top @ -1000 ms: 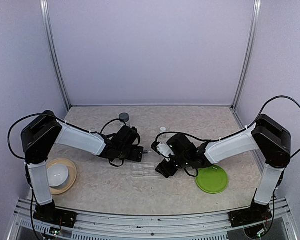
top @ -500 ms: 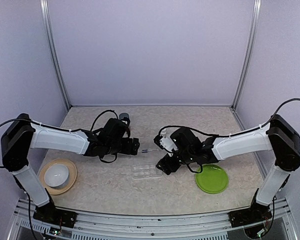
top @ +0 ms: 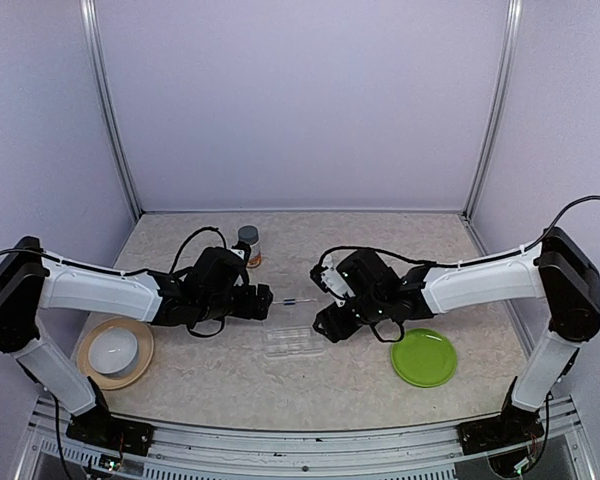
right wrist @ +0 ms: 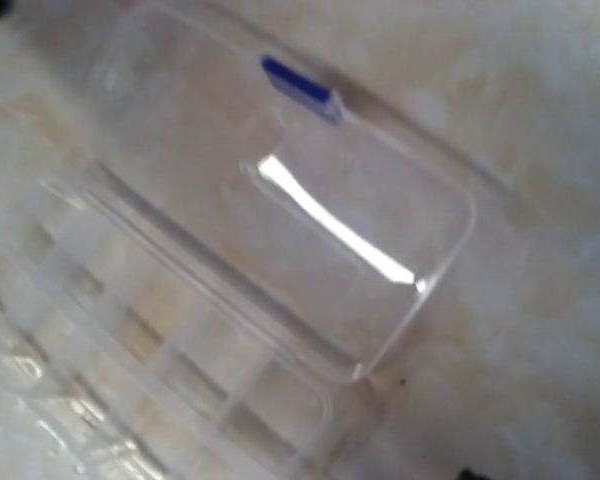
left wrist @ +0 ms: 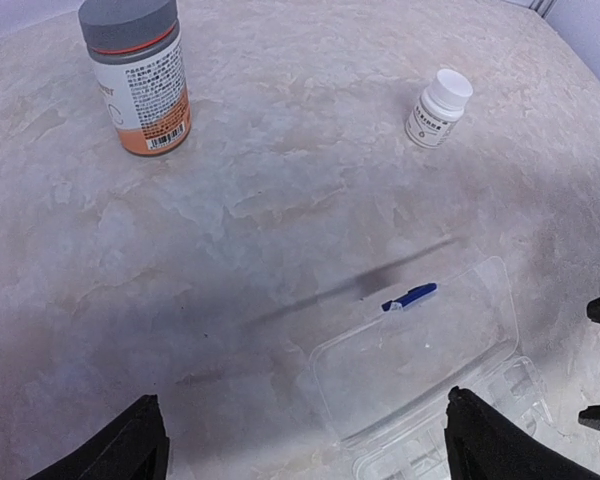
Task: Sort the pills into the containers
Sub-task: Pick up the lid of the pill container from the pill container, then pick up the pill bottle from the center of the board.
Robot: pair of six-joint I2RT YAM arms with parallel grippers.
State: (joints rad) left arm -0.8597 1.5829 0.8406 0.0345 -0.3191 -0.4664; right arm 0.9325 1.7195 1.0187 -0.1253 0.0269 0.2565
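Left claw [left wrist: 305, 445] gapes wide and empty near the clear, hinged plastic box [left wrist: 410, 350] on the mottled worktop [left wrist: 280, 150]; right claw [top: 325, 327] is part open.

bottle [left wrist: 135, 75]: gray cap, white-and-orange label, black print and barcode. vial [left wrist: 438, 108]: white cap, pale label. organizer box [left wrist: 420, 350]: clear, with a blue latch [left wrist: 410, 296]. table [left wrist: 280, 180]: beige, marbled. near right, green plate [top: 424, 357]. near left, white bowl [top: 113, 349] on tan plate [top: 145, 362]. my left arm [top: 90, 290] and right arm [top: 480, 285]: white links, black joints.
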